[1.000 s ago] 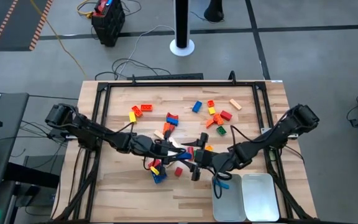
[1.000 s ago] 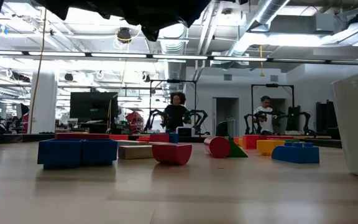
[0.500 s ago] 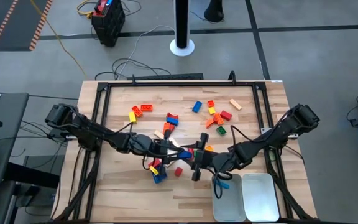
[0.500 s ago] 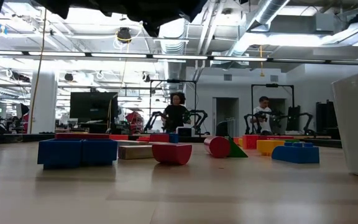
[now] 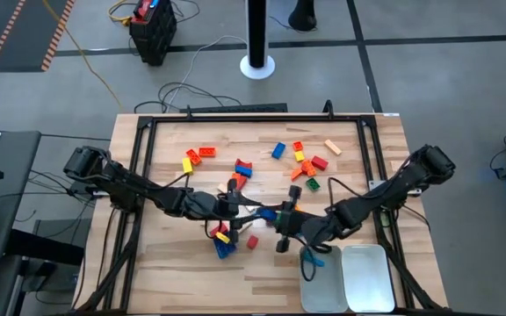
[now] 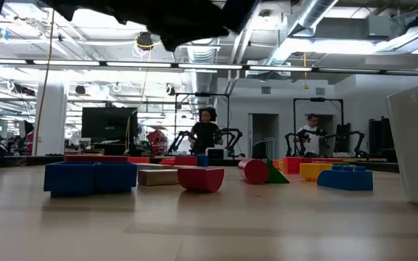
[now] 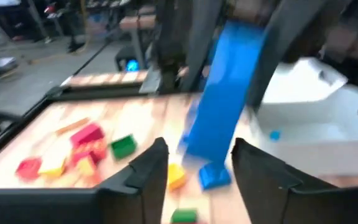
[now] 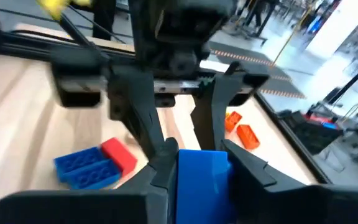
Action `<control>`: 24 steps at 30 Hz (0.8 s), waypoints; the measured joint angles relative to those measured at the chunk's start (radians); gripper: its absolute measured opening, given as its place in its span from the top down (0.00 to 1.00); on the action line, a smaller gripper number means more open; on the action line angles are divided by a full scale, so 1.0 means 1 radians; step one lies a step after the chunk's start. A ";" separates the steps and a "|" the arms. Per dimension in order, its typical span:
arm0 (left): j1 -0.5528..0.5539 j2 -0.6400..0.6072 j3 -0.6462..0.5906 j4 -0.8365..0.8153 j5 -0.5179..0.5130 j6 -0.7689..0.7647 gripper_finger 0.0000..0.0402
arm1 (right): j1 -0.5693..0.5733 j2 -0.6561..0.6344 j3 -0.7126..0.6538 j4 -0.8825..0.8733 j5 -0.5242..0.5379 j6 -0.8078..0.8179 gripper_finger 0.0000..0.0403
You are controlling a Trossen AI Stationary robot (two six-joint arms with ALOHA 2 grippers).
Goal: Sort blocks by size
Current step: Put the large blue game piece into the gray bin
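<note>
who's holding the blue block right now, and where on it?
Right gripper, jaws closed on one end of the long blue block. Left gripper has opened and let go.

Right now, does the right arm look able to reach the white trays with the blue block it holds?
Probably yes: the right pincer, shut on the blue block, hovers close to the nearer white tray, and I see no blocks between.

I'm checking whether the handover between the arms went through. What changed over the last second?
The long blue block passed from the left gripper, whose fingers have opened, to the right gripper, now shut on it. The right gripper drew slightly back toward the white trays. The loose blocks on the table stayed put.
</note>
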State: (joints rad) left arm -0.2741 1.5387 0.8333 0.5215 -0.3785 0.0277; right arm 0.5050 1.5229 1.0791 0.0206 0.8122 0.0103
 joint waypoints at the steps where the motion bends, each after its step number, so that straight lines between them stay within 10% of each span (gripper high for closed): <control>1: 0.000 0.000 0.000 -0.021 -0.016 0.000 0.53 | 0.011 -0.020 0.008 -0.052 0.003 0.030 0.71; 10: 0.000 -0.053 0.005 -0.257 -0.032 0.017 0.47 | 0.196 -0.139 0.027 -0.494 -0.122 0.511 0.68; 24: 0.023 -0.195 0.005 -0.464 -0.050 0.036 0.47 | 0.337 0.051 0.025 -0.786 -0.263 1.121 0.60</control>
State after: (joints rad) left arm -0.2507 1.3437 0.8387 0.0578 -0.4286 0.0635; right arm 0.8417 1.5742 1.1042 -0.7654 0.5494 1.1313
